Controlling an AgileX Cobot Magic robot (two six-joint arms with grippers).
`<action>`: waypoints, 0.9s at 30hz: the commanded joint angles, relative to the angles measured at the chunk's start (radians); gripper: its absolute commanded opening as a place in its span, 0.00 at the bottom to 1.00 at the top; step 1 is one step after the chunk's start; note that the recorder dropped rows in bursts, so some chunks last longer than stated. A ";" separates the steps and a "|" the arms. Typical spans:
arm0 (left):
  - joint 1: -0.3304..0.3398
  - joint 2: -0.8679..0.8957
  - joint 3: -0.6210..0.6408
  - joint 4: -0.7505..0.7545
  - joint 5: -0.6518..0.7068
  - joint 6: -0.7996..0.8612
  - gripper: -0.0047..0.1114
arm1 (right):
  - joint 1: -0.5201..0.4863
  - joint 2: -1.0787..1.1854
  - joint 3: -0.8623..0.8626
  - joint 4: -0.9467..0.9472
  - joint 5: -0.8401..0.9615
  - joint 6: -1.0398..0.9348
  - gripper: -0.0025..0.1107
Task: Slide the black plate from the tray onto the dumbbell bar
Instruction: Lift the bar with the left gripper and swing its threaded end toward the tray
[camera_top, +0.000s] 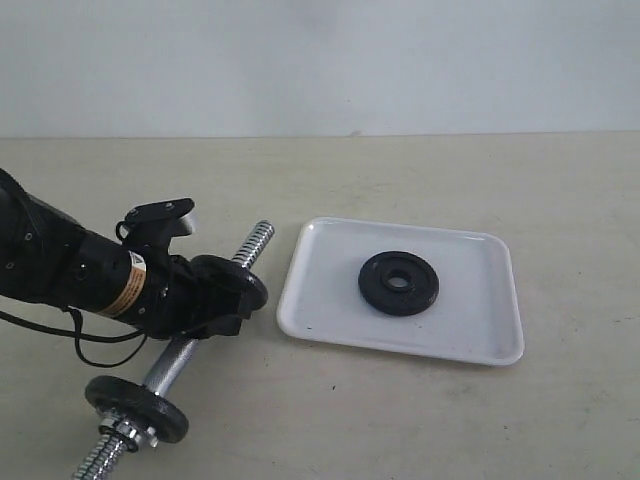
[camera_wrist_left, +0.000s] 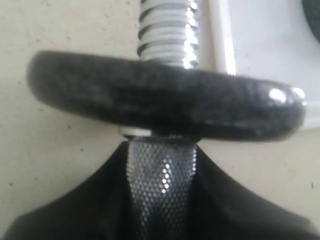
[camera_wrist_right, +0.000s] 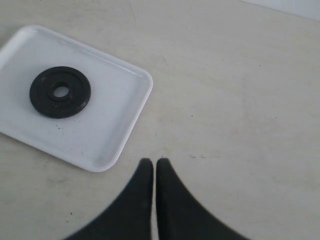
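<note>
One black plate (camera_top: 398, 283) lies flat in the white tray (camera_top: 470, 320); the right wrist view shows the same plate (camera_wrist_right: 60, 92) and tray (camera_wrist_right: 110, 125). The dumbbell bar (camera_top: 172, 362) lies slantwise left of the tray. My left gripper (camera_top: 218, 305) is shut on its knurled middle. A second black plate (camera_top: 238, 283) sits on the bar right in front of the fingers, and a third (camera_top: 135, 408) sits by the near end. In the left wrist view that second plate (camera_wrist_left: 165, 100) crosses the bar below the threaded end (camera_wrist_left: 167, 30), with the gripper (camera_wrist_left: 161, 172) below it. My right gripper (camera_wrist_right: 154, 162) is shut and holds nothing.
The beige tabletop (camera_top: 420, 170) runs back to a pale wall. The bar's threaded far end (camera_top: 255, 243) points toward the tray's left rim (camera_wrist_left: 223, 35). A silver nut collar (camera_top: 128, 432) sits at the near end. The right arm is outside the exterior view.
</note>
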 joint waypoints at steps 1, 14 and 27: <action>-0.005 0.011 0.054 0.012 -0.017 0.069 0.26 | 0.001 -0.008 -0.003 0.004 -0.012 -0.011 0.02; -0.005 -0.009 0.120 0.012 -0.030 0.074 0.26 | 0.001 -0.008 -0.003 0.004 -0.032 -0.011 0.02; -0.005 -0.256 0.120 0.012 -0.056 0.121 0.52 | 0.001 0.068 0.020 0.012 -0.056 -0.027 0.41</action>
